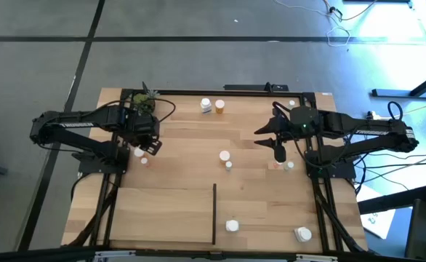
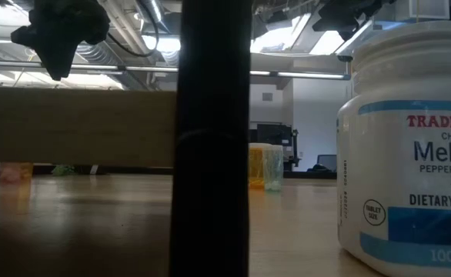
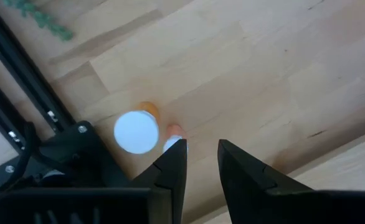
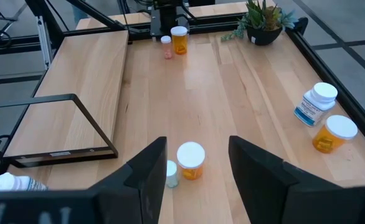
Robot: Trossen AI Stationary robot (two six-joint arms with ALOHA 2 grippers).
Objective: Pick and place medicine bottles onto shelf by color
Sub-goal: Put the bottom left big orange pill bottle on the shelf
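Several small medicine bottles with white caps stand upright on the light-wood table top. My left gripper is open above the table's left side. Beside its fingers stand an orange bottle and a much smaller bottle, which shows right at one fingertip; I cannot tell whether they touch. My right gripper is open and empty, raised over the right side. Ahead of its fingers stand an orange bottle and a tiny pale bottle. The black divider strip lies near the front edge.
A white bottle and an orange bottle stand at the far edge, and a small potted plant at the far left. Two white bottles stand near the front. Black rails edge the table.
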